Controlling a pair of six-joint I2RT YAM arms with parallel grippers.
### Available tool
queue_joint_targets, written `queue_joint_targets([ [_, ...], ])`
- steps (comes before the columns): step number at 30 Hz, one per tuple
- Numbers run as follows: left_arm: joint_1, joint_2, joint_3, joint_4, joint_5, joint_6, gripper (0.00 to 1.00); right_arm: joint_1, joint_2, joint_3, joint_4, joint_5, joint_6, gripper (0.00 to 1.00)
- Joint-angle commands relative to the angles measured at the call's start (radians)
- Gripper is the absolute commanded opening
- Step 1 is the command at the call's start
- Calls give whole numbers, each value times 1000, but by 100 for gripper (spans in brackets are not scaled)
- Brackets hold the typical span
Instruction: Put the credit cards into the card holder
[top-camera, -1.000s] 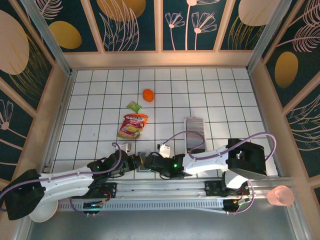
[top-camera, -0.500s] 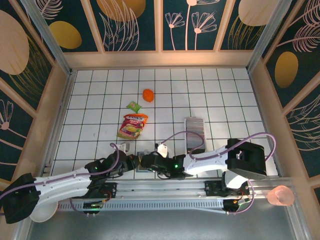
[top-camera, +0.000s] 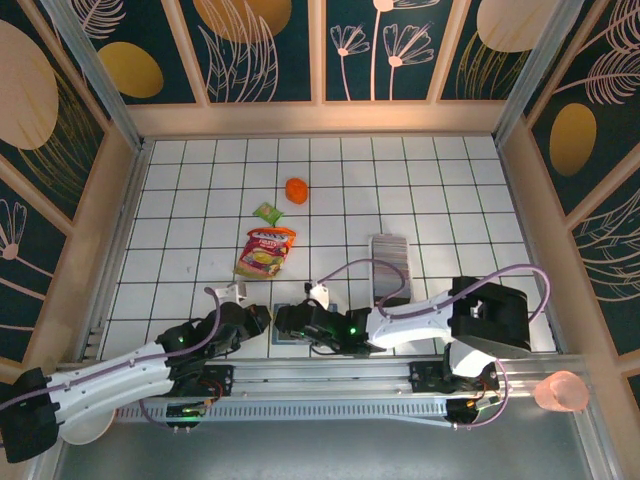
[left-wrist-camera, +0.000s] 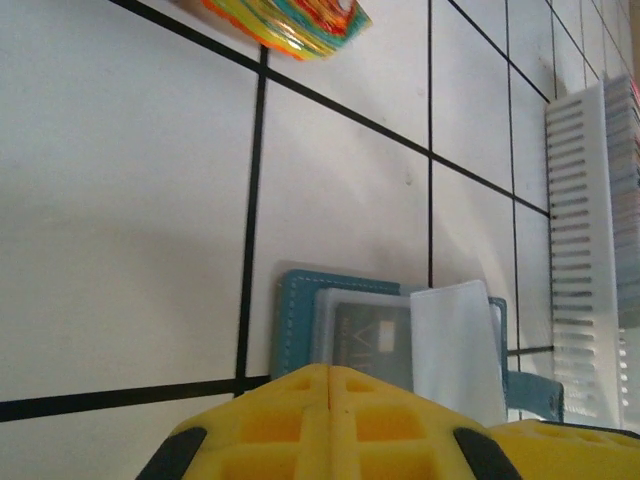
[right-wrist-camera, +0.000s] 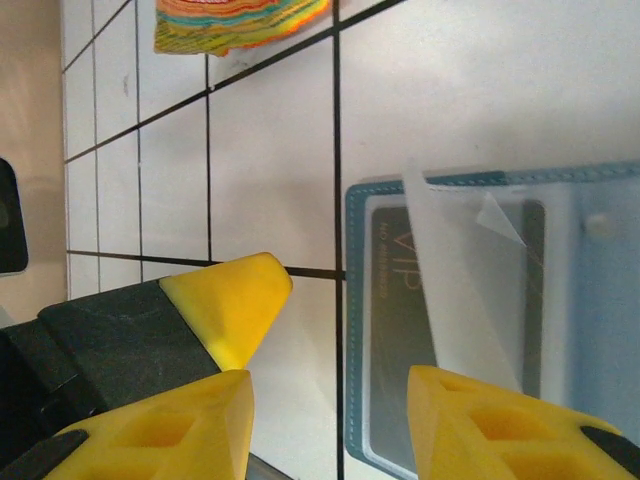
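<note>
The teal card holder (right-wrist-camera: 356, 330) lies open on the tiles, with a dark card (right-wrist-camera: 395, 300) in its pocket and a clear flap (right-wrist-camera: 465, 300) curling up over it. My right gripper (right-wrist-camera: 330, 425) is open and straddles the holder's edge, one finger over the floor and one over the card. The left gripper (left-wrist-camera: 330, 380) is shut and empty, its tip just short of the card holder (left-wrist-camera: 296, 320). In the top view the two grippers (top-camera: 257, 320) (top-camera: 284, 320) meet near the front rail. The credit cards (top-camera: 389, 255) stand in a grey row in the white tray (left-wrist-camera: 575, 250).
A red-yellow snack pouch (top-camera: 265, 252), a small green packet (top-camera: 267, 212) and an orange object (top-camera: 297, 190) lie farther back on the left-centre tiles. The metal rail (top-camera: 330, 372) runs just in front of the grippers. A pink cup (top-camera: 560, 392) sits off the table at the right.
The left gripper has drawn back a little to the left, away from the card holder. The right gripper has shifted slightly left over the holder. Both keep their jaw states.
</note>
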Motion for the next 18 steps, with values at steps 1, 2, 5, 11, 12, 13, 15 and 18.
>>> queue_joint_targets([
  [1, 0, -47, 35, -126, -94, -39, 3, -14, 24, 33, 76, -1, -81, 45],
  [2, -1, -65, 41, -160, -118, -47, 3, -20, 33, 43, 94, -17, -98, 45],
  [5, -1, -123, 58, -267, -200, -78, 5, -37, 50, 59, 179, -51, -148, 45],
  [11, -2, -237, 92, -392, -280, -90, 15, -66, 18, 152, 197, -89, -347, 46],
  [12, 0, -246, 99, -394, -283, -77, 17, -74, -2, 168, 161, -80, -379, 46],
  [13, -1, -251, 107, -396, -282, -70, 20, -83, -21, 180, 125, -71, -412, 46],
  [15, 0, -246, 122, -382, -270, -51, 24, -110, -83, 197, 35, -51, -491, 47],
  [18, -2, -209, 128, -292, -214, 9, 31, -164, -196, 181, -25, -50, -679, 47],
])
